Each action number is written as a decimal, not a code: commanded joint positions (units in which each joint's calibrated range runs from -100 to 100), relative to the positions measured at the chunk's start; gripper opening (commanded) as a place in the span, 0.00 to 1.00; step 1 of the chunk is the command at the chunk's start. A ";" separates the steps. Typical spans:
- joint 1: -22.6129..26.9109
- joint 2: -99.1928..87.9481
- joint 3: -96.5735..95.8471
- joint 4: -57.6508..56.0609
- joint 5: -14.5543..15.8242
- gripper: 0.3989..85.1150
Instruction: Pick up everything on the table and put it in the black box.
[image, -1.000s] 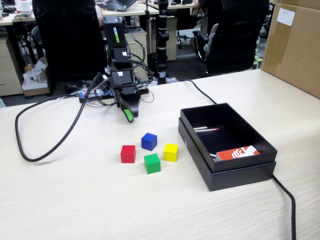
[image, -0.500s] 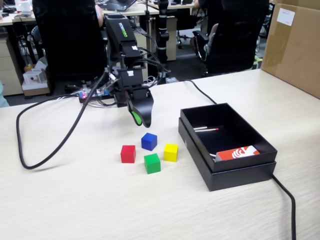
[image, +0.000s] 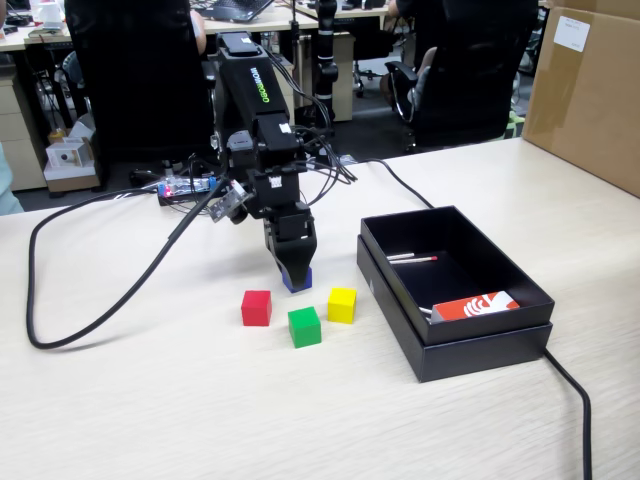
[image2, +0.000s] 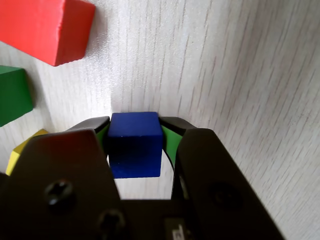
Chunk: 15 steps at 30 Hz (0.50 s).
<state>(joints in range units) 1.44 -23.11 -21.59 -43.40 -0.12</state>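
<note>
No cube had been boxed; the small blue wooden cube (image2: 135, 144) was bracketed on the table by the black gripper (image2: 135, 131), its jaws touching both sides, while the shallow matte black box (image: 452, 330) held none.

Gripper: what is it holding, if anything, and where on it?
The gripper has its fingers against two opposite side faces of the blue cube.

Arm: reached forward and down from its raised pose at the counter's far edge, wrist now pointing straight down over the cube group. Gripper (image: 291, 280): lowered from about 11 o'clock of the blue cube (image2: 135, 144) onto it; jaws now flank the cube on both sides, pads at its faces in the wrist view. Blue cube: formerly fully exposed in the fixed view, now mostly hidden behind the jaws.
</note>
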 joint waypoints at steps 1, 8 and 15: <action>0.05 -1.16 5.63 -2.17 0.20 0.16; 3.71 -10.23 16.78 -11.68 2.88 0.16; 10.31 -4.95 35.64 -14.61 4.98 0.16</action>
<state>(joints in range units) 10.23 -29.45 7.26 -57.80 4.42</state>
